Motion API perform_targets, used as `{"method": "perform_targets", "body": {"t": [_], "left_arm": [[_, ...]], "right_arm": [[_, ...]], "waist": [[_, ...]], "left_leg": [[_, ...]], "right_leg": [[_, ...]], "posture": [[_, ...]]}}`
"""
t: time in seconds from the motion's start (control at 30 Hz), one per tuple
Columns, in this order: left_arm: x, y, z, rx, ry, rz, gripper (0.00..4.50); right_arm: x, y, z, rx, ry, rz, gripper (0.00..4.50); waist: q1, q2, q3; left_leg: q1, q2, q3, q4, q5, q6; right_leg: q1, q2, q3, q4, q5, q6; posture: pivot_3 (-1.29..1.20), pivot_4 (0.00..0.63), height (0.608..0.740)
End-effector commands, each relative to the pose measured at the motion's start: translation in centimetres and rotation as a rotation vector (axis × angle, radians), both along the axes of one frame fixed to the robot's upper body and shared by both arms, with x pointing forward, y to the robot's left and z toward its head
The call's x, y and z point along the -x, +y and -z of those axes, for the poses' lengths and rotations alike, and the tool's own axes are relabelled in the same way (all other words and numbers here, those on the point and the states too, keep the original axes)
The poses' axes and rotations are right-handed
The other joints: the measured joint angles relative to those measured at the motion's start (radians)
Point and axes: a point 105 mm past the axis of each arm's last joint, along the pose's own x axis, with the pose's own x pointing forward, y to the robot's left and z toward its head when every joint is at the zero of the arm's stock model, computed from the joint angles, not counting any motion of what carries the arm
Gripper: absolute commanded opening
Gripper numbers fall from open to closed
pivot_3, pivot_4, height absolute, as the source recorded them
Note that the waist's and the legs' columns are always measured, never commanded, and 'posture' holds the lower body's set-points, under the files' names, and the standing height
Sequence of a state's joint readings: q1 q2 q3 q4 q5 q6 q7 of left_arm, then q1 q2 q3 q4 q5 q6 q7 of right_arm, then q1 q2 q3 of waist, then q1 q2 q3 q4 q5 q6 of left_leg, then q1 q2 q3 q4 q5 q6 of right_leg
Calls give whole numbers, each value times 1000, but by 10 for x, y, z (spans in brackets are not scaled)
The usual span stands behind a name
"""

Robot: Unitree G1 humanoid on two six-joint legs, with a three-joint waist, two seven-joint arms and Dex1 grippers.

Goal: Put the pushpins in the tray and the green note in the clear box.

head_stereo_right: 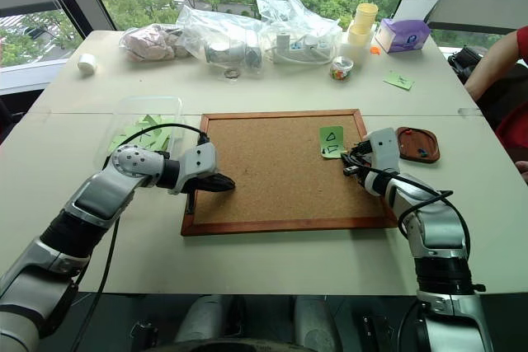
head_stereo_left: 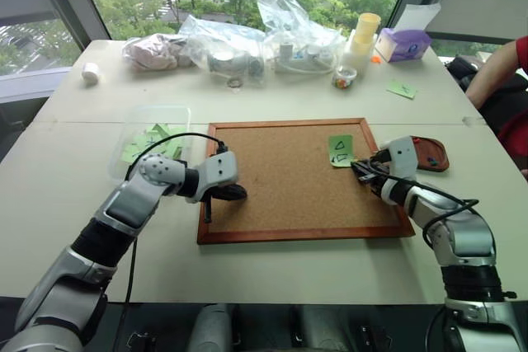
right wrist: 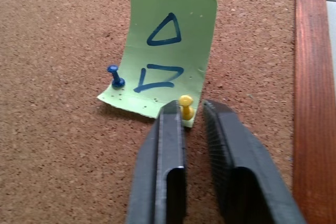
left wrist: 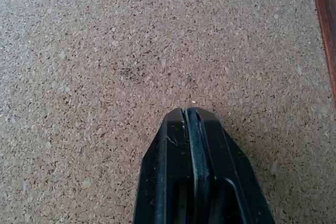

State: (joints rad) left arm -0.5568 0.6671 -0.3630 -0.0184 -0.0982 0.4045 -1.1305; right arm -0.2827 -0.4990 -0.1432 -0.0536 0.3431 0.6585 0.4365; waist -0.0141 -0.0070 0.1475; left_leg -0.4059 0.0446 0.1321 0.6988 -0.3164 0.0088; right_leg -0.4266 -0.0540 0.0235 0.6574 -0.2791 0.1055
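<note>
We see right gripper with fingers a little apart around yellow pin on green note, pinned on corkboard. Left gripper pressed together. Pin might slip out; note might tear.

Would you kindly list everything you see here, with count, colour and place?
corkboard: one, wood-framed, table centre
green note: one, light green, dark blue triangles, on the corkboard's far right corner
pushpins: two on the note, blue and yellow
tray: one, red-brown, right of the corkboard
clear box: one, left of the corkboard, holding green notes
clear bags: several, far side
cups: stacked, pale yellow, far side
purple box: one, far right
person's arm: red sleeve, right edge
left claw: shut, over the corkboard
right claw: slightly apart around the yellow pushpin
</note>
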Motion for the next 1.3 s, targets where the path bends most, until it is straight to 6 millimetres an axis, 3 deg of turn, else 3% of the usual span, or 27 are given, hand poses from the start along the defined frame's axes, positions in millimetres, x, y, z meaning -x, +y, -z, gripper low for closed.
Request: {"method": "perform_targets", "body": {"t": [0.03,0.2,0.37,0.63,0.77,0.83,0.9,1.23,1.3], "left_arm": [[-1,3,-3,-5,-14,-8,0],[0,3,-3,-12,-11,-5,0],[1,2,-3,-13,-7,-2,0],[2,0,-2,-14,0,10,0],[2,0,-3,-14,0,12,0],[1,-2,-4,-10,-2,15,0],[1,-3,-4,-10,-2,19,0],[1,-4,-5,-5,-7,13,0],[1,-4,-5,-5,-7,10,0]], "right_arm": [[-1,-4,-12,-15,-50,14,22],[2,-3,-21,-49,-97,11,22],[5,-8,-52,-99,-238,41,22],[9,-13,-56,-121,-257,84,22],[0,-48,-65,-106,-301,262,22],[-10,-83,-63,-25,-280,440,22],[-18,-105,-55,31,-226,543,22],[-31,-127,-38,38,-127,641,22],[-32,-128,-35,34,-114,647,600]], "waist": [[0,0,0],[0,0,0],[0,0,0],[0,0,0],[0,0,0],[-1,0,0],[-1,0,0],[-3,0,0],[-3,0,0]], "left_leg": [[0,0,0,0,0,0],[0,0,0,0,0,0],[0,0,0,0,0,0],[0,0,0,0,0,0],[0,0,0,0,0,0],[0,0,0,0,0,0],[0,-1,1,0,0,0],[0,-1,1,0,0,0],[0,-1,1,0,0,0]], "right_leg": [[0,0,0,0,0,0],[0,0,0,0,0,0],[0,0,0,0,0,0],[0,0,0,0,0,0],[0,0,0,0,0,0],[0,0,0,0,0,0],[0,0,0,0,0,0],[0,0,1,0,0,0],[0,0,1,0,0,0]], "posture": [[0,150,735],[0,150,735],[0,150,735],[0,150,735],[0,150,735],[0,150,735],[0,150,735],[0,150,735],[0,150,735]]}}
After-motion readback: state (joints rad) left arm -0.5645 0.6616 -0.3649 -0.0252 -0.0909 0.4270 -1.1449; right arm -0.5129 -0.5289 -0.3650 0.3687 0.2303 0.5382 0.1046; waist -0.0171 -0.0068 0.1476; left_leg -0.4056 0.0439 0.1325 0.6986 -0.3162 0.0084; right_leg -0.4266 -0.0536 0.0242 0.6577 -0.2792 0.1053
